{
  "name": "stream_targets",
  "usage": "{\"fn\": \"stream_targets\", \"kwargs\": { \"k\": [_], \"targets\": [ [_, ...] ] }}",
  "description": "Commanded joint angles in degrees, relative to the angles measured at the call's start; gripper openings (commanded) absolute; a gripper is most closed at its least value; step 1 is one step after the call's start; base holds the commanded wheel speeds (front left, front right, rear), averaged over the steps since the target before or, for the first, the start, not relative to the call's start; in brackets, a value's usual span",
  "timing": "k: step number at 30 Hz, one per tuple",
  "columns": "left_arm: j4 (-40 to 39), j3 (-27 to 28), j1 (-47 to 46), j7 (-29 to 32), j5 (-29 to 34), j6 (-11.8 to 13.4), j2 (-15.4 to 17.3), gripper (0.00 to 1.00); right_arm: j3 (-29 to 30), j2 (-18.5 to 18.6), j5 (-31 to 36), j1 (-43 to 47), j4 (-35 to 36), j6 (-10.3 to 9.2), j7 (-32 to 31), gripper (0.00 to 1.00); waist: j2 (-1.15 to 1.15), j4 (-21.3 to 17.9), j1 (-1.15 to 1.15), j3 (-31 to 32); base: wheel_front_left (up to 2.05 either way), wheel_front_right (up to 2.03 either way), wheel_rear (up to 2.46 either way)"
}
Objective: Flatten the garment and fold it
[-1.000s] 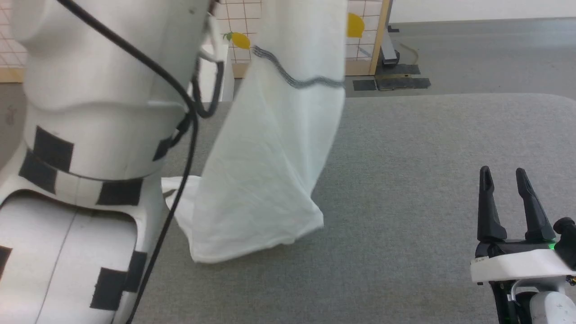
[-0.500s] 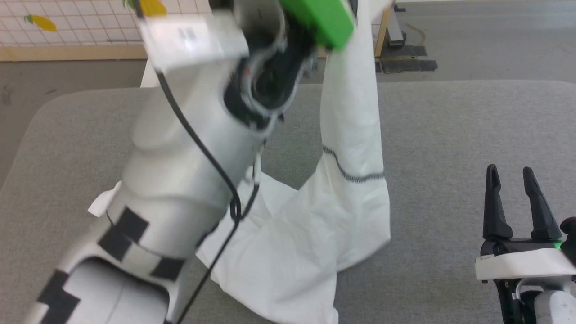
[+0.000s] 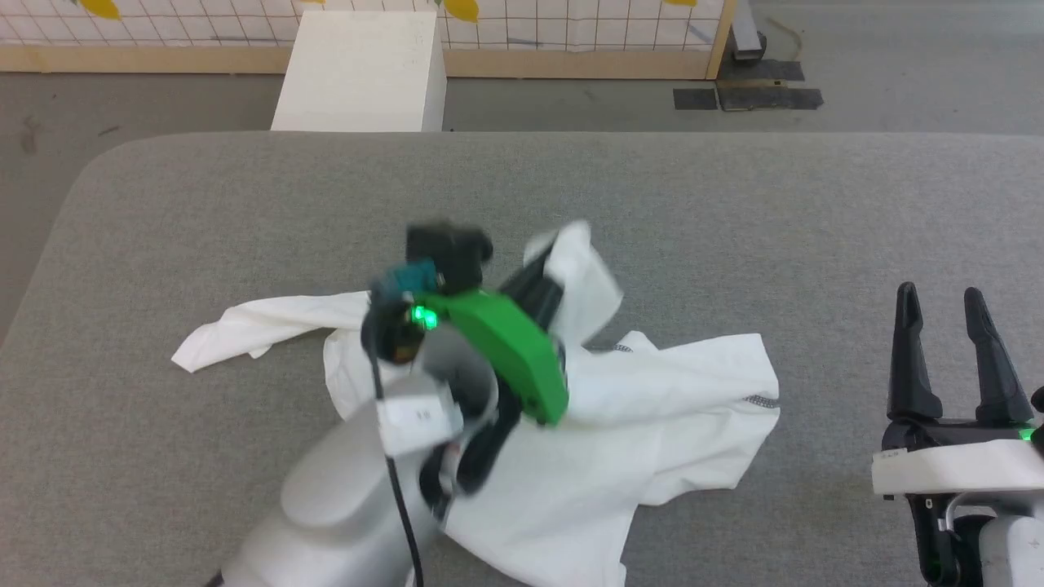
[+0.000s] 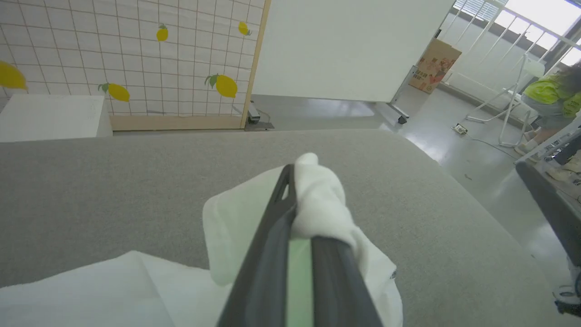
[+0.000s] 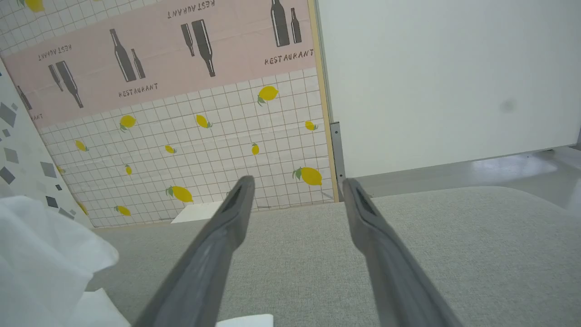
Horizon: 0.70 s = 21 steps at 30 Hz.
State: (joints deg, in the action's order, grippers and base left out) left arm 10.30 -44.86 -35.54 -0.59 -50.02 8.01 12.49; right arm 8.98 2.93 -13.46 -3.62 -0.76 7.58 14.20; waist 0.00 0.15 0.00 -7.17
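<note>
Flattening step: L hand pinches garment, crumpled beneath it; R hand open, empty. Next, prob.: R hand takes nearest edge, spreads.

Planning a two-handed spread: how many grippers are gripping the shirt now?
1. The left gripper is shut on a raised bunch of the garment; the right gripper stands open, apart from it.

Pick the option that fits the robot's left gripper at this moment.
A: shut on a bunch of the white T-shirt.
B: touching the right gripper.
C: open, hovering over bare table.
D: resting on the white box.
A: in the left wrist view the left gripper has its fingers closed together, with a wad of the T-shirt pinched between them over the grey table.
</note>
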Motion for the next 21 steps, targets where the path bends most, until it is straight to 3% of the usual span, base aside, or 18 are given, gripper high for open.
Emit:
{"fn": "stream_targets", "kwargs": {
  "k": [1,8,12,13,14,21],
  "targets": [
    [1.02,-1.64,1.96,0.77,1.33,0.73,0.66,0.0,-0.04,-0.05,0.47,-0.49,0.31,-0.09,0.13,1.0,0.0,0.09,0.0,-0.14,0.0,0.0,0.0],
    [7.41,-9.91,4.7,8.42,4.72,1.3,2.14,0.0,-0.58,-0.05,0.42,-0.95,0.53,-0.09,-0.23,1.0,0.0,-0.1,0.0,-0.59,0.0,0.0,0.0],
    [10.63,-11.65,4.81,11.11,5.61,2.47,2.51,0.03,-0.92,-0.05,0.17,-1.18,0.19,-0.09,-0.18,1.0,0.0,-0.65,0.0,-0.64,0.0,0.0,0.0],
    [10.87,-11.45,4.73,10.58,5.83,2.86,2.5,0.46,-0.91,-0.05,0.09,-1.13,0.08,-0.09,-0.15,1.0,0.0,-0.77,0.0,-0.59,0.0,0.0,0.0],
    [11.07,-11.18,4.73,10.08,5.83,3.14,2.43,1.0,-0.87,-0.05,0.02,-1.04,-0.03,-0.09,-0.12,1.0,0.0,-0.89,0.0,-0.47,0.0,0.0,0.0],
    [8.04,-9.45,4.64,7.25,6.02,3.94,4.05,1.0,-0.35,-0.05,-0.27,-0.17,-0.71,-0.09,0.08,1.0,0.0,-1.22,0.0,1.06,0.0,0.0,0.0]
  ]
}}
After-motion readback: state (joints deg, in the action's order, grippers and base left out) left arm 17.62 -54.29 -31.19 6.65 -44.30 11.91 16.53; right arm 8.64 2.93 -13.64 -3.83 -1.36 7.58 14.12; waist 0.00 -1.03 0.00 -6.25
